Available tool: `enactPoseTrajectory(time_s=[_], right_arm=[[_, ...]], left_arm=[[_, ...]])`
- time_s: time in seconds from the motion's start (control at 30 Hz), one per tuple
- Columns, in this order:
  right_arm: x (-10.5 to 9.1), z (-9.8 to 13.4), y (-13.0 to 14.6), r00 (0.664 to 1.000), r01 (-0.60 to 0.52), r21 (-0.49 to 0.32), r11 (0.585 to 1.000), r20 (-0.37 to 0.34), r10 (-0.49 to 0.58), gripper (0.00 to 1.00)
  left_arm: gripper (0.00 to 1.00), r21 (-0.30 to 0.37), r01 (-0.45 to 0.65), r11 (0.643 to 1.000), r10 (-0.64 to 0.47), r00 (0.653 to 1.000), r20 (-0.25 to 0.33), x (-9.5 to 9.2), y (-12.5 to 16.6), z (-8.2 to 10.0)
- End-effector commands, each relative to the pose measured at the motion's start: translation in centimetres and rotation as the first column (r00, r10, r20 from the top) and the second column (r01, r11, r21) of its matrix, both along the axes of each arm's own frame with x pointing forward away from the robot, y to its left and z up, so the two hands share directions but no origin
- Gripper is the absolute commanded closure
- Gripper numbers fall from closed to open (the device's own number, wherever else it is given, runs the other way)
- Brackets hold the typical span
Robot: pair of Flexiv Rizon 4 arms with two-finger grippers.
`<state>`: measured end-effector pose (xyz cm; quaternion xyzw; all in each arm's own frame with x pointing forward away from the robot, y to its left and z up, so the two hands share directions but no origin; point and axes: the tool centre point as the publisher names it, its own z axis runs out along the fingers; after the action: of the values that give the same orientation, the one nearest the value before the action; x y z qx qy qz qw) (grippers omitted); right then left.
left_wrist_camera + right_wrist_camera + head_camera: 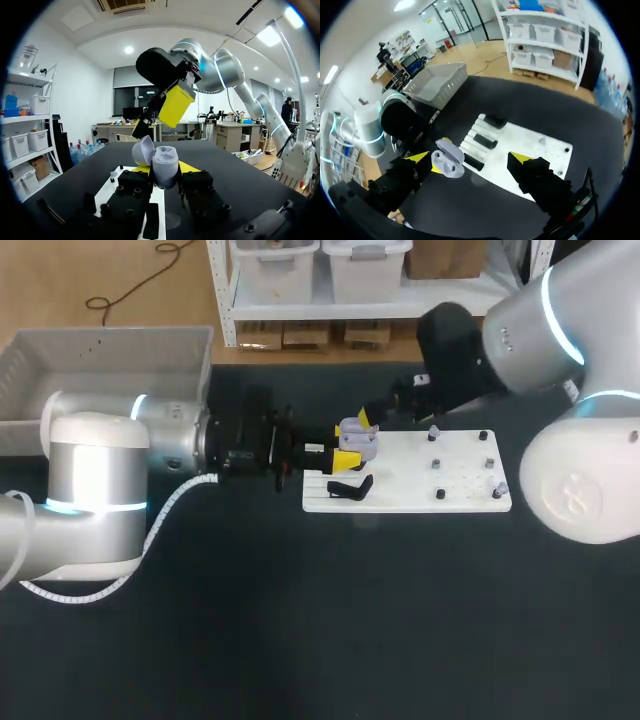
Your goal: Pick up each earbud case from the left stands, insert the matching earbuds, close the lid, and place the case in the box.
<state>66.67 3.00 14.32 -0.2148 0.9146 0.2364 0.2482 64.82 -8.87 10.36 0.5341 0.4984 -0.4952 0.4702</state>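
Note:
A lavender earbud case [164, 167] with its lid tipped open sits between the yellow tips of my left gripper [165, 171], which is shut on it. In the head view the case [358, 438] hangs over the left end of the white board [410, 498], held by the left gripper [348, 450]. My right gripper [470, 159] stands open around the case [448, 164], which is close to one finger [419, 158]. From the left wrist that yellow finger [175, 105] shows just above the open lid. Small earbud-like pieces [437, 463] stand on the board's right half.
Black stands [484, 141] lie in a row on the board's left end, one of them [350, 489] just under the held case. A grey box [110, 358] stands at the back left, behind my left arm. Dark table spreads in front of the board.

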Motion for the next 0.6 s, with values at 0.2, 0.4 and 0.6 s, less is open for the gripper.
enactPoseTrajectory(time_s=[0.2, 0.4, 0.6], right_arm=[[-2.9, 2.0, -3.4, 0.993, 0.008, -0.332, 0.943, 0.115, 0.032, 0.00], [-4.2, 0.6, -6.4, 0.997, 0.005, -0.443, 0.896, 0.068, 0.027, 0.00], [-5.6, -1.2, -9.6, 1.000, 0.016, -0.511, 0.860, 0.006, -0.015, 0.00]], left_arm=[[1.00, 0.000, 0.002, 1.000, -0.002, 1.000, 0.000, 0.1, 0.0, 0.0], [1.00, -0.010, 0.017, 1.000, -0.016, 1.000, 0.019, 0.1, -0.1, -0.2], [1.00, -0.027, 0.027, 0.999, -0.026, 0.999, 0.036, 0.2, -0.2, 0.0]])
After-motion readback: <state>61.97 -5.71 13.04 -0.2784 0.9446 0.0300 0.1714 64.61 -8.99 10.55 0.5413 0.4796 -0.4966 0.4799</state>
